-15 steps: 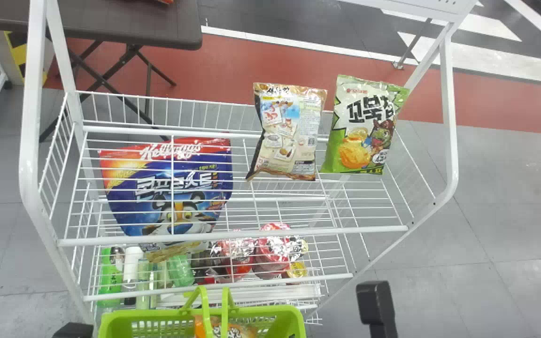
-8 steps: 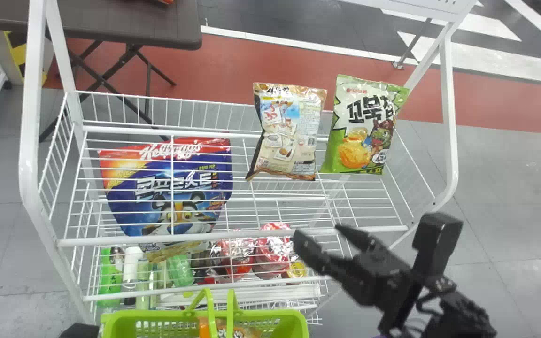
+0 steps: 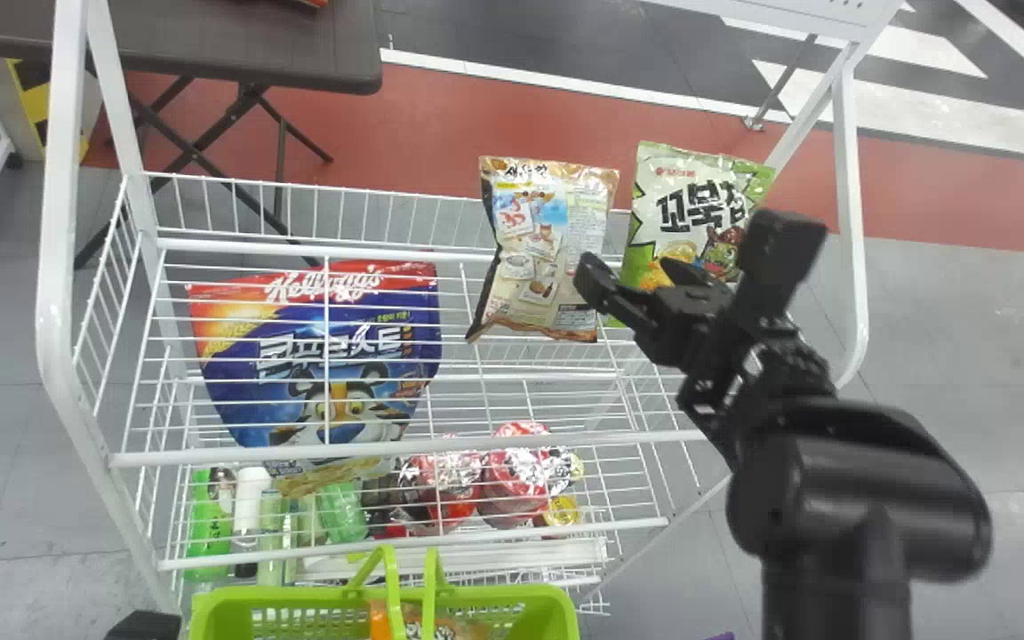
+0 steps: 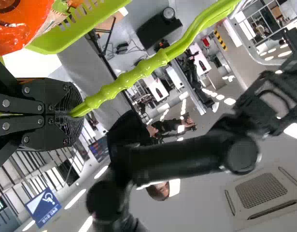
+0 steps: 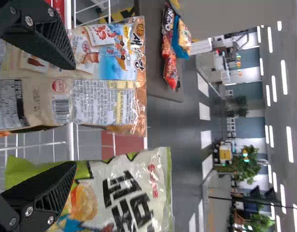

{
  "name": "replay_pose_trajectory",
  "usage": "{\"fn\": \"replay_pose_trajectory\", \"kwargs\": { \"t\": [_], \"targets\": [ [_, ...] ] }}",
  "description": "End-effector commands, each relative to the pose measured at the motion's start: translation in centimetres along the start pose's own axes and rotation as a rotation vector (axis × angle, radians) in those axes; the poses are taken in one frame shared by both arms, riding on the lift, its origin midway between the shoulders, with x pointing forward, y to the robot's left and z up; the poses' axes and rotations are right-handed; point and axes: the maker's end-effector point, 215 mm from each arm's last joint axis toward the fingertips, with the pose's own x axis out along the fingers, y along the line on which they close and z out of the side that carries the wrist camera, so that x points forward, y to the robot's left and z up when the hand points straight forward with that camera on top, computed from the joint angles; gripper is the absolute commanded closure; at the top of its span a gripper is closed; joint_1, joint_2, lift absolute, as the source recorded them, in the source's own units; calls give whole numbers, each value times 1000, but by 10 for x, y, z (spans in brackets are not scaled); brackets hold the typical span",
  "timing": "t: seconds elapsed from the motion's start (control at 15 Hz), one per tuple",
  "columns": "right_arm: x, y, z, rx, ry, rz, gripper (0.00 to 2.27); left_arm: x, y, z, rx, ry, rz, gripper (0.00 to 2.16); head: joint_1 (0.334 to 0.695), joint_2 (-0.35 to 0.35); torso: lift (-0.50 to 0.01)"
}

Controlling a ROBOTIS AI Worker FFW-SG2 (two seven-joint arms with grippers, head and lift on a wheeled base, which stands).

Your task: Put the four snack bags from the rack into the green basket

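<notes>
Head view: the right claw (image 3: 632,272), its fingers apart, is at the rack (image 3: 441,444); the brown snack bag (image 3: 543,236) lies just to its left, the green snack bag (image 3: 685,200) partly behind it. The left claw (image 3: 146,626) is beside the green basket (image 3: 512,590), which holds an orange bag (image 3: 450,628).

Left wrist view: the left claw is clamped on the basket handle (image 4: 138,70).

Right wrist view: one finger overlaps the brown snack bag, the other the green; contact cannot be determined.
</notes>
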Motion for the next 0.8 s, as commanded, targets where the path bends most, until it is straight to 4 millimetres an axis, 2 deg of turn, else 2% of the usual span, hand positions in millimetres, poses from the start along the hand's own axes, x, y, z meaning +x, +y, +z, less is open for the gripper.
{"fn": "replay_pose_trajectory", "kwargs": {
  "t": [0.0, 0.13, 0.2, 0.27, 0.33, 0.4, 0.53, 0.73],
  "targets": [
    [25, 12, -15, 33, 73, 44, 198, -4, 1, 1, 3, -6, 6, 2132, 695, -350, -6],
    [40, 25, -27, 43, 112, 90, 245, -5, 3, 0, -5, -9, 8, 2132, 695, -350, -6],
    [46, 29, -32, 31, 129, 95, 370, -4, 3, 0, -6, -11, 7, 2132, 695, -350, -6],
    [48, 31, -36, 24, 140, 96, 910, -4, 3, 0, -3, -12, 7, 2132, 695, -350, -6],
    [47, 33, -39, 21, 144, 93, 1811, -4, 4, 1, -1, -12, 8, 2132, 695, -350, -6],
    [46, 36, -41, 18, 143, 100, 2007, -4, 4, 0, -6, -12, 10, 2132, 695, -350, -6],
    [36, 35, -28, -13, 76, 97, 2115, -4, 4, 1, -4, -12, 10, 2132, 695, -350, -6],
    [11, 30, -14, -6, 31, 94, 2125, -3, 5, 3, -6, -6, 11, 2132, 695, -350, -6]
  ]
}}
